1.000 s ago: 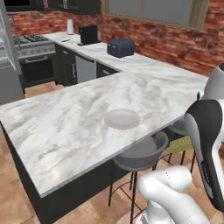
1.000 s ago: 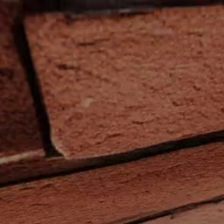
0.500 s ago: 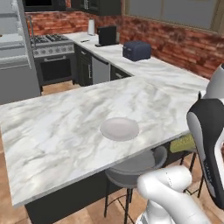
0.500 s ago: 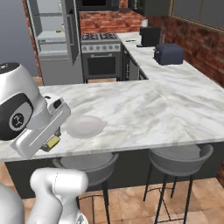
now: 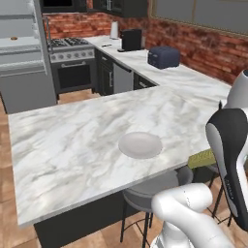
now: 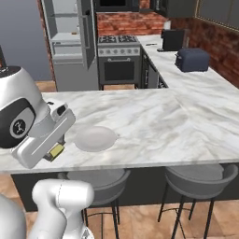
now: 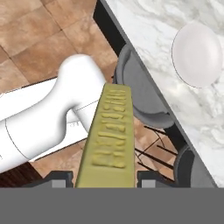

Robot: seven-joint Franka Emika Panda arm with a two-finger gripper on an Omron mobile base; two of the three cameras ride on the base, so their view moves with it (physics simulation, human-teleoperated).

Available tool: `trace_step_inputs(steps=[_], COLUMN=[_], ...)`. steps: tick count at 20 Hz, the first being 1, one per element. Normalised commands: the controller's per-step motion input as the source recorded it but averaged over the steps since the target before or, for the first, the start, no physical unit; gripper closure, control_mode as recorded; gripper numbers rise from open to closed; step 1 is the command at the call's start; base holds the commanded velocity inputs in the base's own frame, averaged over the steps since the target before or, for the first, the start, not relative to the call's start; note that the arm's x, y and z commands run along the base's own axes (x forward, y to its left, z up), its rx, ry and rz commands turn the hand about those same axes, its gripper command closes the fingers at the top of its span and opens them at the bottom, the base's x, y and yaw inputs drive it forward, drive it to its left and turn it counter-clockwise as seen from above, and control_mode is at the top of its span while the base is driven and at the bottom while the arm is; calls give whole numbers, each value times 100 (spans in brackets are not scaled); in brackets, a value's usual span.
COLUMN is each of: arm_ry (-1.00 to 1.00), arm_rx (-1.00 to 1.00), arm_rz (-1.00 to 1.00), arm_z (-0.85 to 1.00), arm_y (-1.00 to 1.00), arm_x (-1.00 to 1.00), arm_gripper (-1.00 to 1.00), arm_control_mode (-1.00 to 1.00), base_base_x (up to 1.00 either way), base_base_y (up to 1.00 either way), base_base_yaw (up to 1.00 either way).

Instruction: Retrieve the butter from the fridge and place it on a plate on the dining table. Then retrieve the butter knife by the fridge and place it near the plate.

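Gripping butter (image 7: 109,138) in end effector (image 7: 105,177), off dining table (image 5: 72,145) edge, plate (image 5: 140,145) prob. near edge.

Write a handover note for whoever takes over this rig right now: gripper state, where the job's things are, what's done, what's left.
Gripper: shut on the butter, held off the dining table's edge, above a stool.
Plate: bare, on the dining table near the stools.
Fridge: door open, across the room.
Done: butter fetched.
Left: set the butter on the plate, then bring the butter knife, which I can't make out.
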Motion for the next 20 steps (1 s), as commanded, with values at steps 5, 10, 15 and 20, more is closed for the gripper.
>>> trace_step_inputs(steps=[5, 10, 15, 20], arm_ry=[0, 0, -2, -2], arm_rx=[4, 21, 9, 0], arm_rz=[3, 11, 3, 0], arm_z=[0, 0, -43, -77], arm_y=[0, -1, 16, 10], arm_x=[38, 100, 100, 99], arm_gripper=[100, 100, 100, 100], arm_control_mode=[-100, -100, -100, -100], base_base_x=[48, 0, 0, 0], base_base_y=[0, 0, 0, 0], base_base_yaw=[6, 0, 0, 0])
